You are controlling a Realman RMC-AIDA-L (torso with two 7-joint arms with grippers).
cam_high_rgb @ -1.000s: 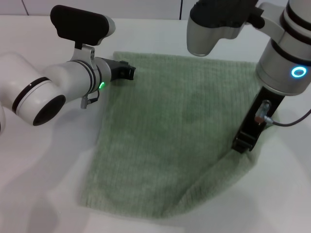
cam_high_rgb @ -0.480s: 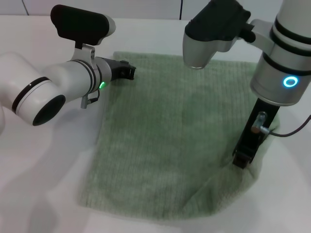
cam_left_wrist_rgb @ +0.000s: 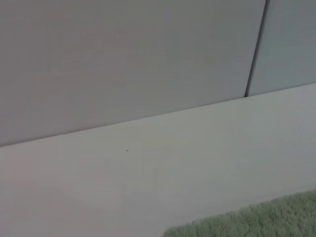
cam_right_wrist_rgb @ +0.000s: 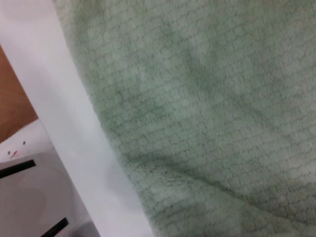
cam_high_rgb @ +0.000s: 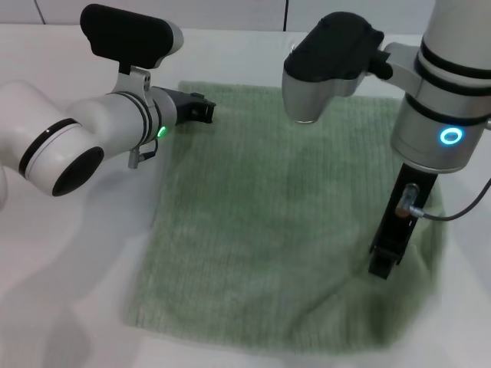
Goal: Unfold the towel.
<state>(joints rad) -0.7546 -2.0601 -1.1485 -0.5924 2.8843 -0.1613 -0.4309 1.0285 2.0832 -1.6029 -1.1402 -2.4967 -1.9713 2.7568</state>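
left gripper (cam_high_rgb: 201, 110) sits low at the towel's far-left corner, can't tell if it's pinching cloth or just resting there. towel (cam_high_rgb: 268, 222) lies mostly spread on the white table (cam_high_rgb: 69, 253), w/ a bunched fold at the near-right corner. right gripper (cam_high_rgb: 383, 264) is raised above that fold, finger state not visible. cloth looks soft, floppy, light, prob drapes and drags; best grabbed by hemmed corners/edges.

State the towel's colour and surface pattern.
The towel is pale sage green with fine ribbed rows; the right wrist view shows it best.
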